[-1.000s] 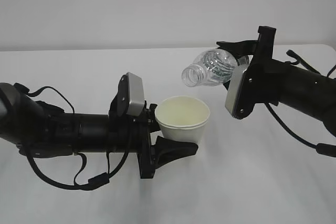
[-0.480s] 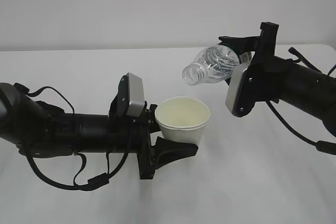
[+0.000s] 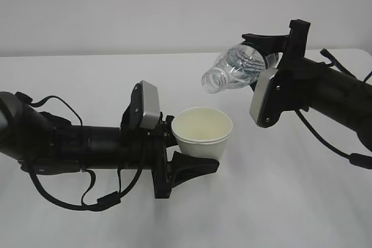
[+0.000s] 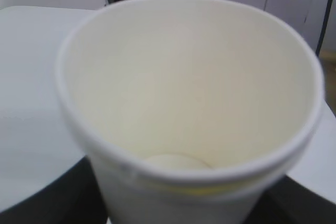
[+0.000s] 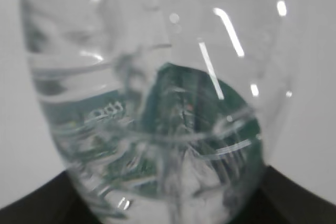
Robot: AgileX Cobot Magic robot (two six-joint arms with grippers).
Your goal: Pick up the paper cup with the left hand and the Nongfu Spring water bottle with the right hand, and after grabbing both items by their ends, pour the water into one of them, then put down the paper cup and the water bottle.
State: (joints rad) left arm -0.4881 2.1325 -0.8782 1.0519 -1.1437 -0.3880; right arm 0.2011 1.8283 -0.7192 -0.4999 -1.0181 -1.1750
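Place: you are looking at a bare robot test bench, most likely a lab.
Surface: a plain white table (image 3: pixel 302 201) fills your view.
Backdrop: a blank pale wall (image 3: pixel 145 10) stands behind it.
Equipment: two black cabled robot arms (image 3: pixel 70 143) work over the table.

Bright, even, shadowless light; blurry wrist close-ups

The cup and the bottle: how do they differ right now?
The cup stands upright with its mouth up; the bottle lies tipped sideways, mouth toward the cup and slightly down. The cup is opaque off-white paper; the bottle is clear ribbed plastic. The cup sits lower, the bottle above it to the right. Each is held by a gripper.
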